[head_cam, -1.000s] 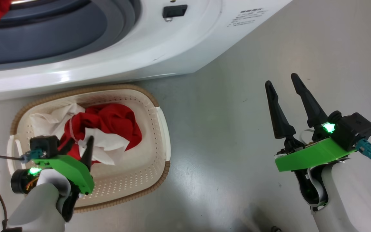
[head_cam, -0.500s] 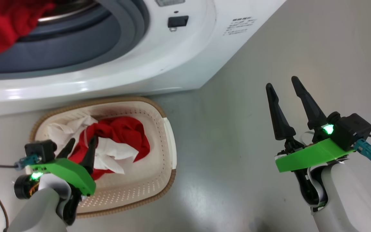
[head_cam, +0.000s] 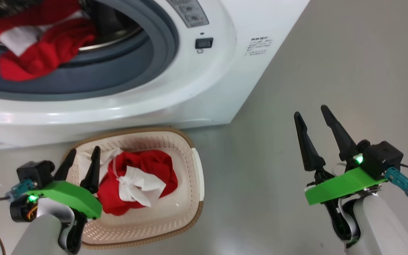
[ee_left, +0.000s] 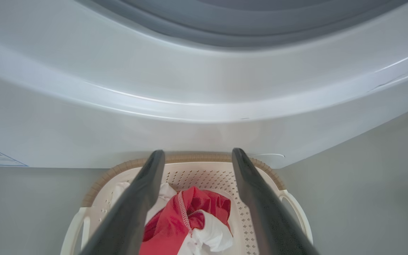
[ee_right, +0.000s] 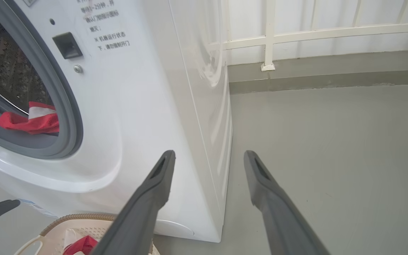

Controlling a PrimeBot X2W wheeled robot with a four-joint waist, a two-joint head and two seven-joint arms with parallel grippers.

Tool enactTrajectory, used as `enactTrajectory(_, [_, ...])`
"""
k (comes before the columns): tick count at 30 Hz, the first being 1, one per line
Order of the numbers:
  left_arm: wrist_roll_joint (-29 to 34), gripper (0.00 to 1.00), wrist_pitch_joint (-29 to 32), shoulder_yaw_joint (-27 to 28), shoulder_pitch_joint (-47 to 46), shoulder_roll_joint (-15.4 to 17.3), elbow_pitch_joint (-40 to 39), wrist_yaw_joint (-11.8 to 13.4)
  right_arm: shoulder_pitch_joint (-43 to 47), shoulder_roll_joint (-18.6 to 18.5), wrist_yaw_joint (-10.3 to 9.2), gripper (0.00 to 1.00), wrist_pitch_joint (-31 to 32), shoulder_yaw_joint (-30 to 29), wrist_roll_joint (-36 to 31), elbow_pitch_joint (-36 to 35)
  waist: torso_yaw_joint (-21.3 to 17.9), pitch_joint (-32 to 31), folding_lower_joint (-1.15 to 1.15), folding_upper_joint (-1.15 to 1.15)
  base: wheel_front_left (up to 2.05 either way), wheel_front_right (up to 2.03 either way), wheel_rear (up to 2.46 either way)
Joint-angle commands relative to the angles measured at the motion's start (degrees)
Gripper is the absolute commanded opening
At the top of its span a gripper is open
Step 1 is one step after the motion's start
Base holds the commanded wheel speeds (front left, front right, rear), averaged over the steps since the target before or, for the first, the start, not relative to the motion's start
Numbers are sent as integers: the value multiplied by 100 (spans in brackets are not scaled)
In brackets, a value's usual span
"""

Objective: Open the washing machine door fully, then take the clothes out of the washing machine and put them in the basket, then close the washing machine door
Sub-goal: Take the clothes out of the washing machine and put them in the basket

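Jaws apart and empty on both grippers.
I see left gripper [head_cam: 85, 150] above the basket [head_cam: 194, 209], right gripper [head_cam: 310, 111] well right of it; red clothes [head_cam: 151, 166] lie inside it, more in the washing machine [head_cam: 207, 88] behind it.

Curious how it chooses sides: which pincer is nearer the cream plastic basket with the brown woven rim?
Left. The left pincer hangs over the left end of the cream plastic basket; the right pincer is above grey floor, well to its right.
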Motion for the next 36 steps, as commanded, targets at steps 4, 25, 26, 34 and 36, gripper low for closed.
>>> enactTrajectory(4, [396,100,-36,555,370,87,-565,-32,225,2,2,100,-37,54,-73,-62,131,-459,0,0,0,0,0])
enactTrajectory(25, [1473,100,-36,1500,1791,-296,-2603,-32,980,-271,2,100,-37,3,99,35,286,-1621,0,0,0,0,0])
enactTrajectory(26, [1514,100,-36,1537,1869,-312,-2702,-32,1015,-282,2,100,-37,1,107,33,293,-1663,0,0,0,0,0])
enactTrajectory(34, [1690,100,-36,1800,2482,-425,-3315,-32,1315,-367,2,100,-37,-3,160,-20,347,-1921,0,0,0,0,0])
enactTrajectory(36, [1760,100,-36,1869,2654,-448,-3456,-32,1401,-390,2,100,-37,-18,168,-40,359,-1990,0,0,0,0,0])
